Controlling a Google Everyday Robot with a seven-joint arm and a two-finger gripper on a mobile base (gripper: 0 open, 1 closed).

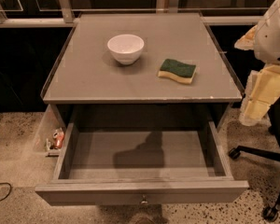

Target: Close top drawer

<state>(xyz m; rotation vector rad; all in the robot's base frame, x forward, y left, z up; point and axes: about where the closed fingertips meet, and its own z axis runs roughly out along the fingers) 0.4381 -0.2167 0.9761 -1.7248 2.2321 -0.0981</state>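
Observation:
The top drawer (140, 192) is a wide shallow grey drawer, pulled far out toward the camera, and its inside is bare. Its small round metal knob (143, 200) sits in the middle of the flat front, near the bottom of the view. The lower drawers are hidden beneath it. My gripper (257, 99), pale yellow below a white arm segment (274, 31), hangs at the right edge. It is beside the cabinet's right front corner, above and to the right of the drawer, and touches nothing.
On the grey cabinet top (84, 78) stand a white bowl (125, 48) and a green-and-yellow sponge (177, 71). A chair base with castors (259, 154) stands on the floor at the right. Small items (56, 141) and a cable (0, 190) lie at the left.

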